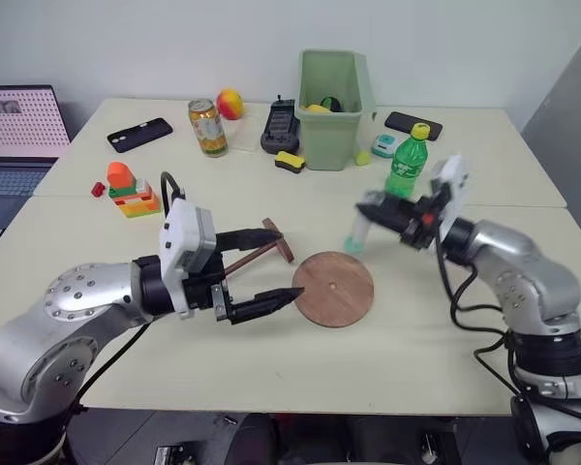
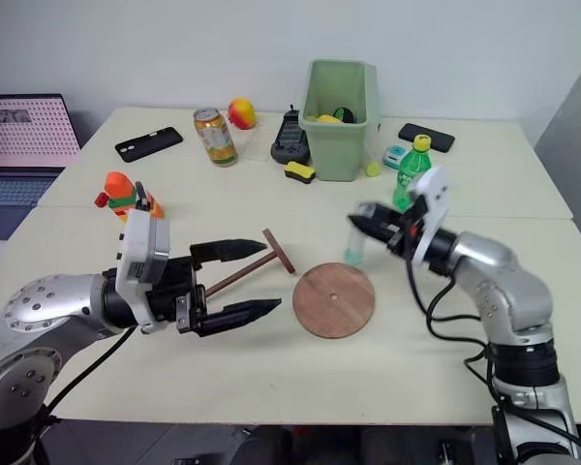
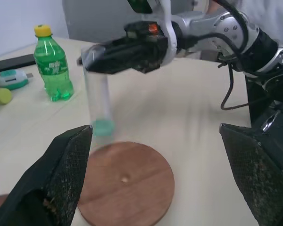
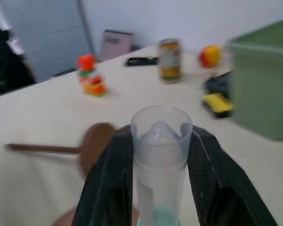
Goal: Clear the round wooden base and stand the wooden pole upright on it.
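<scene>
The left gripper (image 1: pixel 267 271) hovers wide open beside the wooden pole (image 1: pixel 255 253), which lies flat on the table. The round wooden base (image 1: pixel 333 289) looks cleared; the right gripper (image 1: pixel 366 207) grips the clear tube (image 1: pixel 357 231). Standing the pole remains.

on the worktop (image 1: pixel 271 378) stand a green bin (image 1: pixel 334 95), a green bottle (image 1: pixel 407 165), a drinks can (image 1: pixel 207 127), two black phones (image 1: pixel 138 134), a toy block stack (image 1: pixel 131 190) and, at the far left, a laptop (image 1: pixel 15 136).
</scene>
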Controlling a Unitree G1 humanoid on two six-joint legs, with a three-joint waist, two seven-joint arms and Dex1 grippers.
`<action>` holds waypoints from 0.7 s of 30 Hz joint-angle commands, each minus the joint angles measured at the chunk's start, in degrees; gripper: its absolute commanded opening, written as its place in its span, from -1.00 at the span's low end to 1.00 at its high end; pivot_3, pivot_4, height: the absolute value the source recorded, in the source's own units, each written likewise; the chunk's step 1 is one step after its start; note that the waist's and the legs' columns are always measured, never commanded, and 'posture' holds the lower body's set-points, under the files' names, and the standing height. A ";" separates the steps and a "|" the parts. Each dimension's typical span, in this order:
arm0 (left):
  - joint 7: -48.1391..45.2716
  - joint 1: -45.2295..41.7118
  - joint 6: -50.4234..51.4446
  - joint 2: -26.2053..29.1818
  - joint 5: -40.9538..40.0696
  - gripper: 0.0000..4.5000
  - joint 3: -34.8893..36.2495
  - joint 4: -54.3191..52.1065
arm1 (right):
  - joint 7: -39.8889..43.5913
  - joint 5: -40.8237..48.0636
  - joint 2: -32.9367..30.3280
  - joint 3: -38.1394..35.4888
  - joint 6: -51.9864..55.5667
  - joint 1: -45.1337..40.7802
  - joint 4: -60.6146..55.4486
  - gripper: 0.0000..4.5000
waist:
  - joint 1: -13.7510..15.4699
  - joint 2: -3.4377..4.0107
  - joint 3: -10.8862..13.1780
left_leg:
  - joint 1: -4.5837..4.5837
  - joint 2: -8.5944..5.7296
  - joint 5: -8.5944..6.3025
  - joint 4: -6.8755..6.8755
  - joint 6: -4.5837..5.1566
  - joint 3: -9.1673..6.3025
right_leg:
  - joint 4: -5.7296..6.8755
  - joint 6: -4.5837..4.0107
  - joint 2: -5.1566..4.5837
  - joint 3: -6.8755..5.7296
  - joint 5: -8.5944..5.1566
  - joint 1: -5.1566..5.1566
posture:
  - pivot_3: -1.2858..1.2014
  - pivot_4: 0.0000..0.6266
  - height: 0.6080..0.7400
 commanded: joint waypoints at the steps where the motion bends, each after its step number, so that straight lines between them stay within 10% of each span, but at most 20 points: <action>1: 0.14 -4.39 0.13 -1.47 -0.90 1.00 -2.37 1.45 | -7.44 -9.76 -2.04 -1.89 -10.46 -3.69 13.35 -0.47 | -0.03 -0.01 -0.01 | 0.01 0.00 0.00 0.00 0.00 0.07 | -0.01 0.00 -0.01 0.04 0.00 0.01 | 0.03 -0.52 1.00; 15: -1.49 -9.45 -0.29 -3.98 1.20 1.00 -5.28 5.03 | -13.83 -14.05 1.31 -5.83 -22.27 -18.07 48.18 -0.47 | -1.72 0.01 0.00 | -0.24 0.20 0.05 -0.06 -0.09 0.41 | 0.13 0.00 -0.02 0.34 0.00 -0.48 | 0.03 -0.52 1.00; 21: -1.29 -9.15 -0.11 -3.91 0.95 1.00 -5.06 4.60 | -13.96 -13.59 1.19 -6.78 -21.13 -16.28 45.90 0.23 | -1.70 0.02 0.00 | -0.25 0.14 0.05 -0.01 -0.08 0.41 | 0.18 0.00 -0.02 0.35 0.01 -0.47 | 0.03 -0.52 1.00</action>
